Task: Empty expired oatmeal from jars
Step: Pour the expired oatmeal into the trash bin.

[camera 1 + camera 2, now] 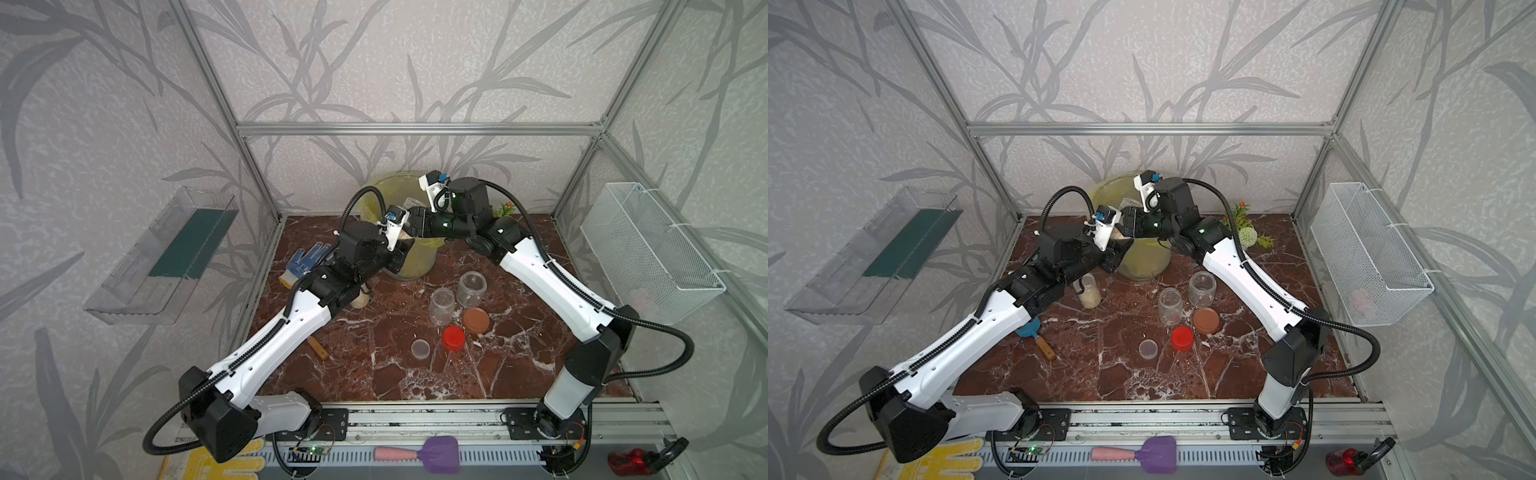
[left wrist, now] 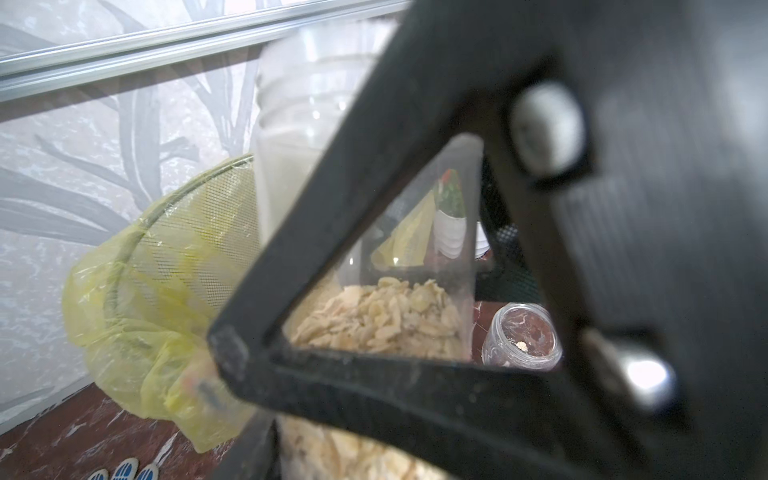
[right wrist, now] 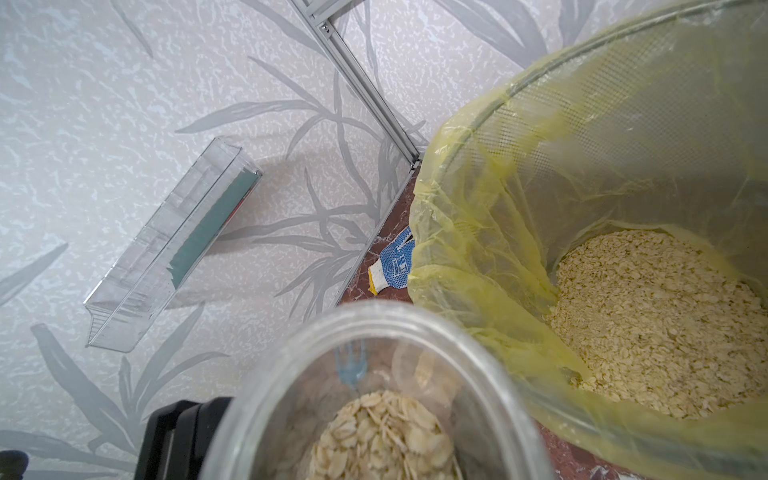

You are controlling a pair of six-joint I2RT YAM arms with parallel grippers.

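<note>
Beige oatmeal [image 2: 382,320]: low in open jar [image 3: 374,399], mouth up, long axis roughly upright, just beside bin [image 3: 623,166] rim.
Left hand [image 1: 402,248]: clamped on jar wall.
Right hand [image 1: 410,224]: at same jar, bin side; grip impossible to tell.
Next: likely tipping mouth toward bin; right hand nearer.

Raised jar [image 3: 374,365], clear and lidless, tilted just beside bin [image 3: 465,232] rim; oatmeal [image 3: 382,436] flakes low inside. Pale heap [image 3: 656,316] inside bin. Part-full jar [image 1: 1090,291] upright in front of bin. Slim jar [image 1: 441,305] and wide jar [image 1: 471,289], empty, upright, side by side nearby. Red lid [image 1: 453,337], brown lid [image 1: 476,320], clear lid [image 1: 420,348] flat, farther forward.
</note>
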